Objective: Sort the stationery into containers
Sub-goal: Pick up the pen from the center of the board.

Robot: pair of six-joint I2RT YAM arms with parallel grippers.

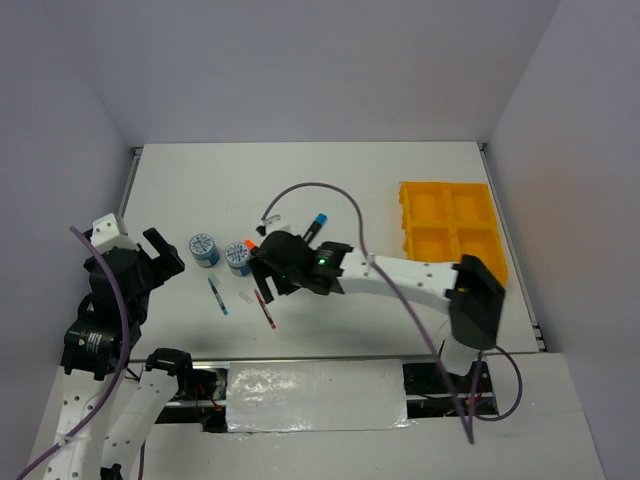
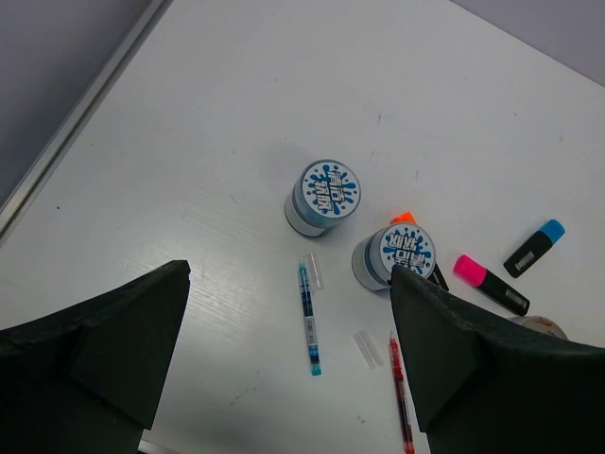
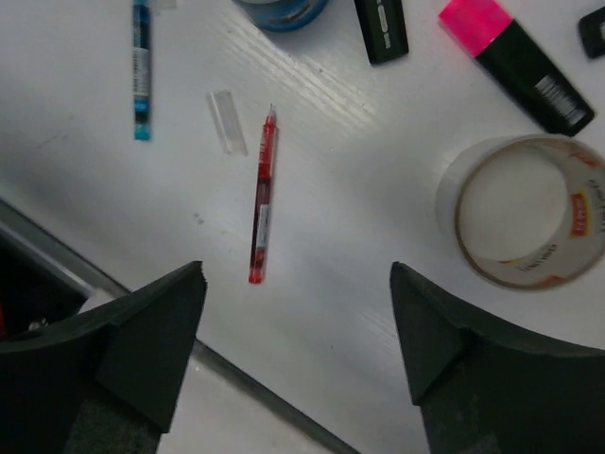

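Four square compartments of the bright yellow plastic tray (image 1: 446, 226), right in the overhead frame, show bare floors. Blue splash logos top two blue-white tubs (image 2: 322, 194), lettering unreadable. My left claw (image 2: 288, 284) hangs wide above them; my right claw (image 3: 298, 274), slightly less wide, hovers over a thin red pen (image 3: 262, 203) and silvery tape ring (image 3: 452, 194).
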